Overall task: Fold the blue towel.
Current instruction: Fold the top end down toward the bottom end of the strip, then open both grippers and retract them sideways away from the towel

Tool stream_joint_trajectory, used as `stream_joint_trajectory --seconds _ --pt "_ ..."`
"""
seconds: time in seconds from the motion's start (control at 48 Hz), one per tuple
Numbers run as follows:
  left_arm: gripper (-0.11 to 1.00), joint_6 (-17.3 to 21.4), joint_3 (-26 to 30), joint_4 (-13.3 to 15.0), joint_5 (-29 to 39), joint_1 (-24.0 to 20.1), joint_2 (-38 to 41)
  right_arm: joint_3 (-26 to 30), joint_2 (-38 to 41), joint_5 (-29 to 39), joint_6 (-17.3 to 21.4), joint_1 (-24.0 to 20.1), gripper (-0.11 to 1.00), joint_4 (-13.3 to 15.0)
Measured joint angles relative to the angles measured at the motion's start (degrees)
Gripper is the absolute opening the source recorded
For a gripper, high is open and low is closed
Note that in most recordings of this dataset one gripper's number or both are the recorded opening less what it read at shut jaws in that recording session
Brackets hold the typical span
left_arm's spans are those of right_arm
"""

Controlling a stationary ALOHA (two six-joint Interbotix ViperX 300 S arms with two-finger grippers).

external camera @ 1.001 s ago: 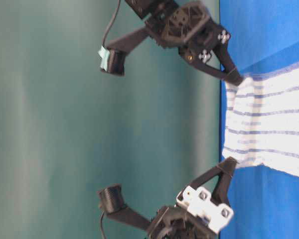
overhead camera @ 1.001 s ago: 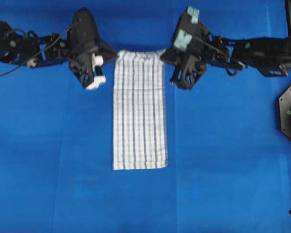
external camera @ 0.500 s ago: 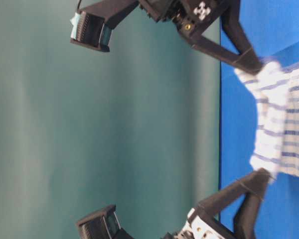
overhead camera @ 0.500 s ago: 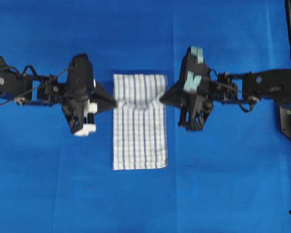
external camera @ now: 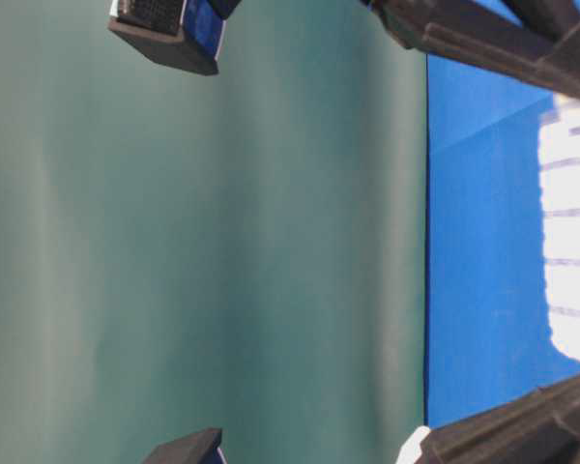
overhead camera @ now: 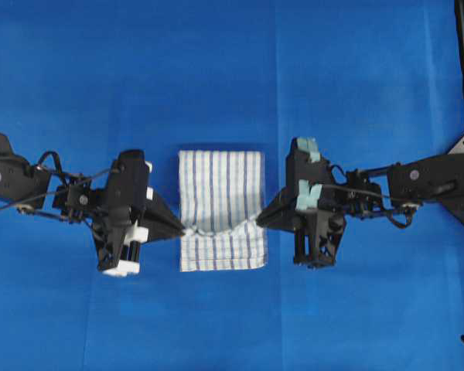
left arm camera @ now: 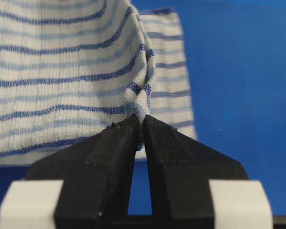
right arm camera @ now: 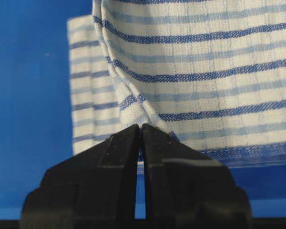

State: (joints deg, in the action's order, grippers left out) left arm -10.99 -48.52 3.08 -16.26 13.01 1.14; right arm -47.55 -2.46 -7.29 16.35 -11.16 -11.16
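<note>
Striped blue towel (overhead camera: 220,185) lies doubled over; left gripper (overhead camera: 184,229) and right gripper (overhead camera: 258,220) each pinch a corner.

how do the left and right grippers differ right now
The left gripper has white blocks on its body; the right gripper carries pale teal tape instead. The left one pinches the towel's left corner from the left side of the overhead view, while the right one pinches the right corner from the opposite side. Both have black fingers shut on the blue towel, holding the carried edge over the lower part.
</note>
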Motion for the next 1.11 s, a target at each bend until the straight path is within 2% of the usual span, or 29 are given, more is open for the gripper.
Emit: stream_joint_trajectory --seconds 0.167,0.5,0.563,0.626,0.667,0.73,0.813,0.876,0.917,0.959,1.105 --pt "0.04 0.0 0.79 0.0 0.97 1.85 0.53 1.76 1.58 2.37 0.0 -1.23 0.02 0.0" --pt "0.04 0.88 0.97 0.0 1.41 1.85 0.79 2.29 2.64 3.25 -0.35 -1.32 0.03 0.09" --pt "0.05 0.88 0.97 0.0 1.41 1.85 1.05 2.29 2.9 3.25 -0.35 -1.32 0.09 0.09" --pt "0.06 0.97 0.97 0.0 1.41 1.85 1.32 2.29 3.08 3.16 -0.35 -1.23 0.21 0.09" --pt "0.1 0.97 0.97 0.0 1.41 1.85 1.32 2.29 3.16 3.16 -0.35 -1.32 0.33 0.09" --pt "0.23 1.05 0.97 -0.09 1.41 1.85 1.32 2.37 3.08 2.81 -0.35 -1.32 0.54 0.09" --pt "0.49 1.14 0.7 0.0 1.85 1.85 1.14 2.46 3.16 2.55 -0.53 -1.23 0.79 0.09" --pt "0.67 1.23 0.62 0.0 2.72 1.85 0.35 2.46 2.9 2.64 -0.88 -1.32 0.91 0.26" --pt "0.75 1.23 0.53 0.0 3.69 1.85 -0.62 2.46 2.46 2.64 -1.14 -1.23 0.91 0.53" --pt "0.79 1.23 0.53 0.0 4.39 1.85 -1.85 2.29 1.14 2.9 -1.49 -1.14 0.86 1.14" --pt "0.78 1.32 0.0 -0.26 7.73 1.93 -6.94 1.05 -4.83 4.57 -2.37 -0.26 0.85 3.16"
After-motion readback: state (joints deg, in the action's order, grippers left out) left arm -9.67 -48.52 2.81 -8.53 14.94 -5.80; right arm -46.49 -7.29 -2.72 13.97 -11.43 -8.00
